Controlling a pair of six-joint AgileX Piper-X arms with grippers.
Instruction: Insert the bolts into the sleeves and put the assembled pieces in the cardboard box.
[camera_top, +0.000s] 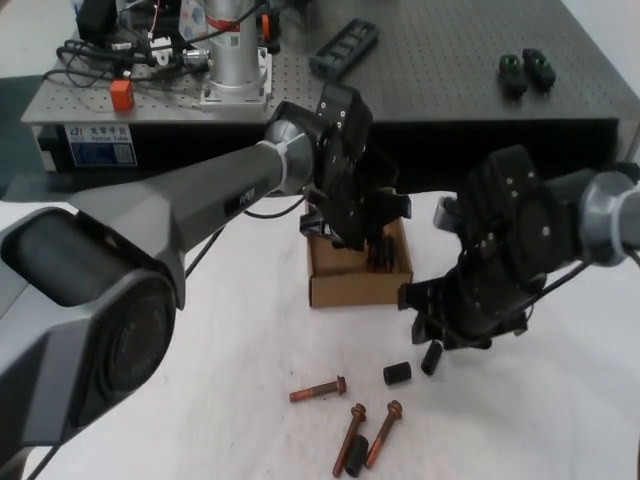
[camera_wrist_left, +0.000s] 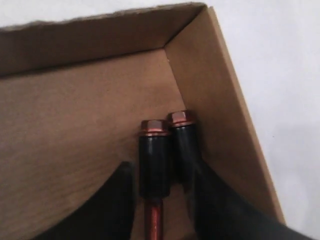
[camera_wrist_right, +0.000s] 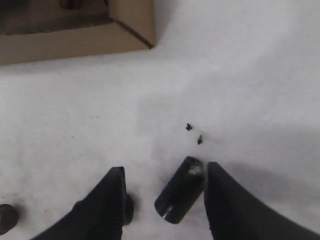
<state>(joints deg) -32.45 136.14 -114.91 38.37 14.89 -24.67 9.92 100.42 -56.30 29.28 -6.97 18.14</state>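
Note:
Over the cardboard box (camera_top: 345, 290) hangs my left gripper (camera_top: 378, 240), reaching down into it. In the left wrist view two assembled pieces, copper bolts in black sleeves (camera_wrist_left: 154, 160) (camera_wrist_left: 182, 145), lie side by side in the box corner (camera_wrist_left: 220, 100). My left gripper (camera_wrist_left: 161, 170) stands open around them. My right gripper (camera_top: 440, 345) is low over the white cloth, open (camera_wrist_right: 165, 170), with a loose black sleeve (camera_wrist_right: 180, 190) lying between its fingers, close to one fingertip (camera_wrist_right: 220, 190). A second loose sleeve (camera_top: 397, 374) lies beside it.
Three copper bolts (camera_top: 318, 389) (camera_top: 349, 432) (camera_top: 383, 434) lie on the cloth near the front, with a loose black sleeve (camera_top: 357, 455) between two of them. A dark perforated bench (camera_top: 450, 70) with a post, cables and small parts stands behind the box.

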